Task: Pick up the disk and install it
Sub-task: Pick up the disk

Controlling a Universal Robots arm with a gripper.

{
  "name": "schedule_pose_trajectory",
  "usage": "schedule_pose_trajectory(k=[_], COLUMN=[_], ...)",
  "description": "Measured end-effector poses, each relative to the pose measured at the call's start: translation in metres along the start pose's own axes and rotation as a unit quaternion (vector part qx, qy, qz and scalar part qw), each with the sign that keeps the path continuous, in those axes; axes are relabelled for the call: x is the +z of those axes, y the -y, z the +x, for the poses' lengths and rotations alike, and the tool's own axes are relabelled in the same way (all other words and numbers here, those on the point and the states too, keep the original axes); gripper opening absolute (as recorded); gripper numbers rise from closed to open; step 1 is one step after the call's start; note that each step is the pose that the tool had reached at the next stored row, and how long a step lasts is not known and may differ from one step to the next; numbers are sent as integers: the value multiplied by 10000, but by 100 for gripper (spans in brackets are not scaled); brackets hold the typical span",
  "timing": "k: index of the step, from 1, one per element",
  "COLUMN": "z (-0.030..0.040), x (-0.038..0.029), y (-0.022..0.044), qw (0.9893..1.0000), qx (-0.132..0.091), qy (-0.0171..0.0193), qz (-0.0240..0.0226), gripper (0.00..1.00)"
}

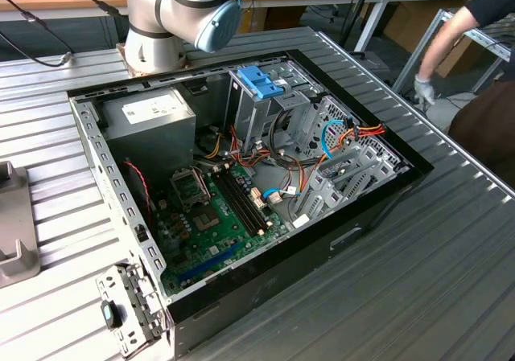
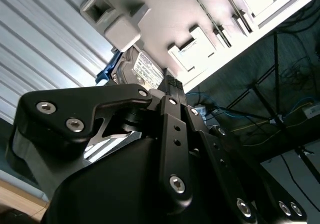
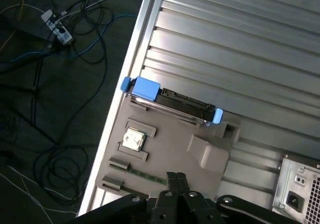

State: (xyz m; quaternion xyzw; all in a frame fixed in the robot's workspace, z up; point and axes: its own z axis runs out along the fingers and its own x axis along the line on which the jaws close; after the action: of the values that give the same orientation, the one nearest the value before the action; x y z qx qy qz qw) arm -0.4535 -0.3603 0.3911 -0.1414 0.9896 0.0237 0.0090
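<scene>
**Item: the disk** [image 3: 182, 104], in its light-blue carrier, is standing on its long side in a slot of the grey holder [image 3: 170, 149]. The holder is lying at the table's [image 3: 240, 44] edge, near the open computer case [image 1: 241, 176].

**Gripper** [image 3: 175, 175]: it is hovering over the holder with its fingers pressed together, carrying nothing (and not touching the disk).

**Progress:** judging by this, nothing is done. The disk is not yet being grasped, so pickup and installing are both remaining.
</scene>
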Motion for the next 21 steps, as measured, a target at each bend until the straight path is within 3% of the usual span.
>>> schedule_pose_trajectory(k=[12,21], z=[0,0], x=[0,0], y=[0,0], qw=[9996,9985], qx=[-284,-544], qy=[-13,-24], qz=[-7,-13], gripper=[10,10])
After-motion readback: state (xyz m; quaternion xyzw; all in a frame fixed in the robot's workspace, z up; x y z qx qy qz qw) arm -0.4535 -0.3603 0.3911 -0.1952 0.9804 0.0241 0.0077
